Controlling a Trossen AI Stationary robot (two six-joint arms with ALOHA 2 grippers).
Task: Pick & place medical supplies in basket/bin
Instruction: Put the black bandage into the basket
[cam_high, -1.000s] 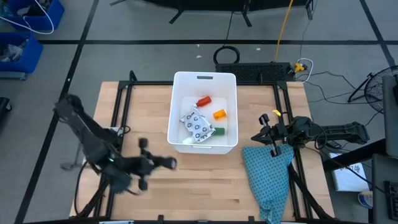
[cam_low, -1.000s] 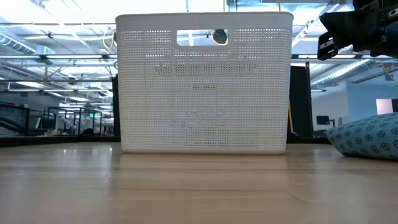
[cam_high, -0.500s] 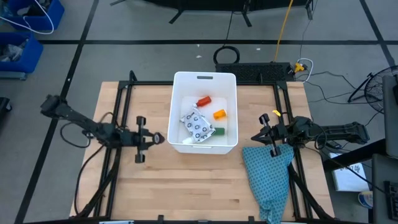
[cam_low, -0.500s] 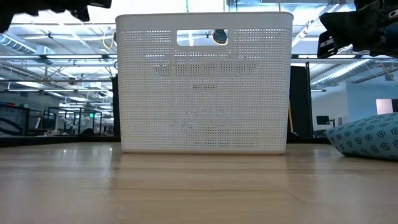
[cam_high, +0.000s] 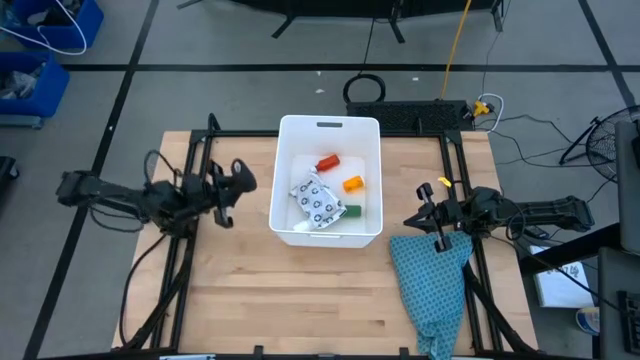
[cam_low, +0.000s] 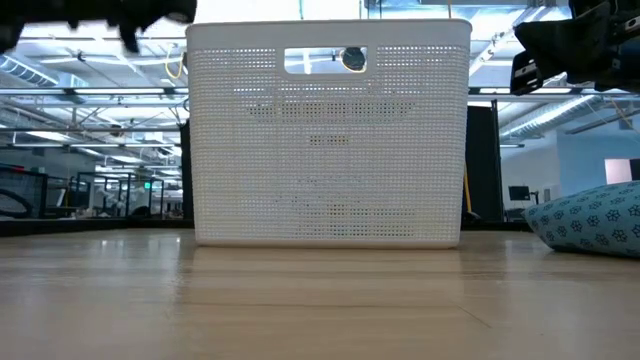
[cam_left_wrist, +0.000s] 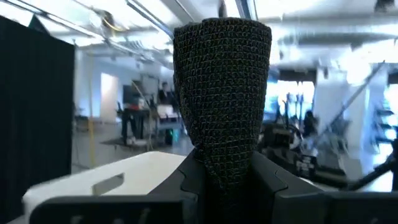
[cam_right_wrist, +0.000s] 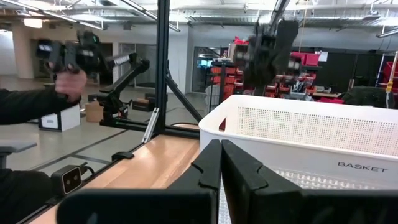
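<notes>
The job looks all but done: the white packet (cam_high: 318, 204), the green piece (cam_high: 352, 211), the orange vial (cam_high: 352, 184) and the red-and-white bottle (cam_high: 327, 162) all lie inside the white bin (cam_high: 329, 124), which stands mid-tabletop (cam_high: 300, 290). No supplies show loose on the wood.

The left gripper (cam_high: 238, 180) hangs beside the bin's left wall, jaws closed on a black mesh piece. The right gripper (cam_high: 428, 212) waits off the bin's right side, above the teal cloth (cam_high: 432, 285), jaws pressed together. Bare wood lies open in front of the bin, so I judge there is ample room to retreat.
</notes>
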